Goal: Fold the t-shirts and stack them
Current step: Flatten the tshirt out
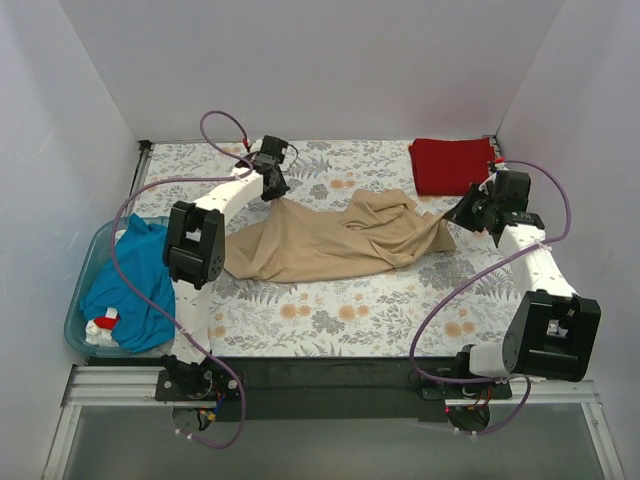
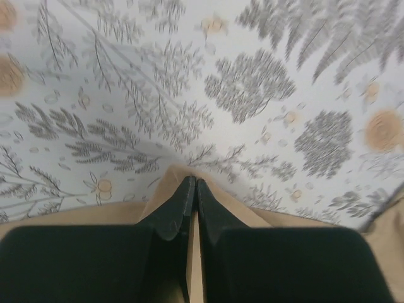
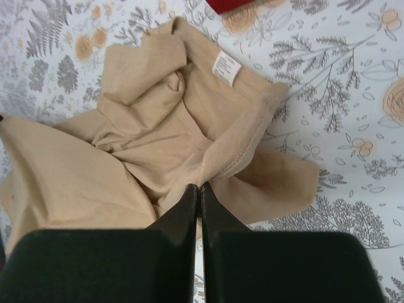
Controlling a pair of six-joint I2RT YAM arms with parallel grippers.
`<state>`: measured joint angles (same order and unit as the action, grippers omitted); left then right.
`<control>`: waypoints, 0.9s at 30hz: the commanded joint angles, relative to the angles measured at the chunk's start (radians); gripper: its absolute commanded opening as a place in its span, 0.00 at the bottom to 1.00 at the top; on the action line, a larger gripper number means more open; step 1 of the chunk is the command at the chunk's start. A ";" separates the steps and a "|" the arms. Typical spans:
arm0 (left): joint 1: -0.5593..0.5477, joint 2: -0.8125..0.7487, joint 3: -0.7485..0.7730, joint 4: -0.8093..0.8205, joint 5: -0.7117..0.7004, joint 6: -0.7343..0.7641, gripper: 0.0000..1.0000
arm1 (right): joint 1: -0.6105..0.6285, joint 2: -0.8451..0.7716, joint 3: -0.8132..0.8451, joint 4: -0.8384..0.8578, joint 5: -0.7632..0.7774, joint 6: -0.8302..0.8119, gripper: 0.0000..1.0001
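The tan t-shirt (image 1: pixel 330 242) lies crumpled and stretched across the middle of the floral tablecloth. My left gripper (image 1: pixel 275 190) is shut on its far left corner; in the left wrist view the gripper (image 2: pixel 192 184) pinches tan cloth (image 2: pixel 233 208) above the tablecloth. My right gripper (image 1: pixel 462 213) is shut on the shirt's right edge; in the right wrist view the gripper (image 3: pixel 201 189) holds a stitched hem, with the tan shirt (image 3: pixel 145 126) and its white neck label (image 3: pixel 225 67) beyond. The dark red t-shirt (image 1: pixel 452 165) lies folded at the back right. The teal t-shirt (image 1: pixel 135 280) sits in the tub.
A light blue plastic tub (image 1: pixel 86 285) stands at the left edge of the table with the teal shirt and a white-and-red item (image 1: pixel 104 326) in it. White walls close in the table at the back and both sides. A corner of the red shirt (image 3: pixel 230 5) shows in the right wrist view.
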<state>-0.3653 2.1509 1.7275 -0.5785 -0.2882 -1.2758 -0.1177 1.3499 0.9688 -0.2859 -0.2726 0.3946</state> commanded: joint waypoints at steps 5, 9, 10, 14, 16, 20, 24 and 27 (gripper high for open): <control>0.090 -0.137 0.193 0.031 0.021 0.036 0.00 | -0.002 0.089 0.221 0.051 -0.017 0.069 0.01; 0.161 -0.108 0.363 0.060 0.115 0.030 0.00 | -0.002 0.215 0.506 0.063 -0.066 0.104 0.01; 0.189 -0.099 0.450 0.063 0.132 0.021 0.00 | -0.002 0.256 0.563 0.057 -0.076 0.113 0.01; 0.252 -0.130 0.601 0.080 0.181 0.009 0.00 | -0.023 0.351 0.910 -0.080 -0.083 0.136 0.01; 0.284 -0.187 0.572 0.118 0.176 0.001 0.00 | -0.037 0.396 1.057 -0.120 -0.132 0.147 0.01; 0.302 -0.409 0.222 0.215 0.166 -0.016 0.00 | -0.060 0.350 1.001 -0.174 -0.166 0.129 0.01; 0.309 -0.685 -0.175 0.256 0.147 -0.134 0.00 | -0.069 0.174 0.692 -0.173 -0.128 0.052 0.01; 0.309 -0.798 -0.511 0.278 0.196 -0.239 0.00 | -0.071 0.079 0.434 -0.161 -0.068 0.012 0.01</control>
<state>-0.0593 1.4185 1.4757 -0.3058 -0.1104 -1.3891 -0.1822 1.4803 1.5700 -0.4065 -0.3904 0.4675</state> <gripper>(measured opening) 0.010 0.024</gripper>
